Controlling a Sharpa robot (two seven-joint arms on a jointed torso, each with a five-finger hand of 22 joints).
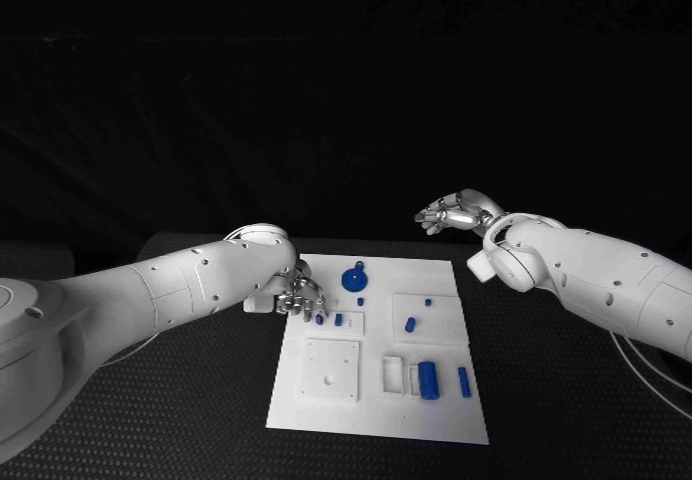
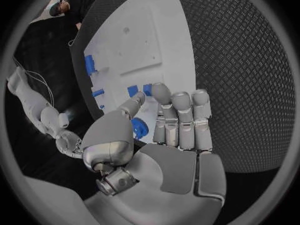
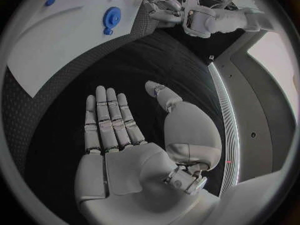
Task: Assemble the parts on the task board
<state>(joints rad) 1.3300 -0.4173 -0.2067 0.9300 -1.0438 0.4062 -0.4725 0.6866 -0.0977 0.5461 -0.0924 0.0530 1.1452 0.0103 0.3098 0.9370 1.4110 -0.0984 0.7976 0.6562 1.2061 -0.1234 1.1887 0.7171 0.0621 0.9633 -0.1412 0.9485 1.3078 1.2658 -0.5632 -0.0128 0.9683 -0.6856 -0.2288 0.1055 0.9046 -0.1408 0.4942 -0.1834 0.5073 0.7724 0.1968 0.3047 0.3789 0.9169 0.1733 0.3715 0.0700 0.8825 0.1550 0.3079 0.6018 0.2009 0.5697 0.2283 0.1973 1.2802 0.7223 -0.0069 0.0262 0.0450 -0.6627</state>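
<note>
- Task board (image 1: 378,345) lies mid-bench (image 1: 173,400), with blue parts scattered on it: round disc part (image 1: 356,277) near the far edge, small pegs (image 1: 410,323) mid-board, cylinder (image 1: 428,380) and slim pin (image 1: 463,380) toward the near right.
- Our left hand (image 1: 300,296) hovers at the board's left edge, just beside the small pegs there (image 1: 329,320). Fingers curled, thumb close to the index fingertip, nothing held.
- Our right hand (image 1: 454,213) is off the board past its far right corner, well apart from every part. Palm flat, fingers extended, empty.
- We judge this as the approach before a first pick on the left side.
- Next move calls for lowering the left hand and pinching one small peg cleanly; neighbours sit close, so a narrow pinch.
</note>
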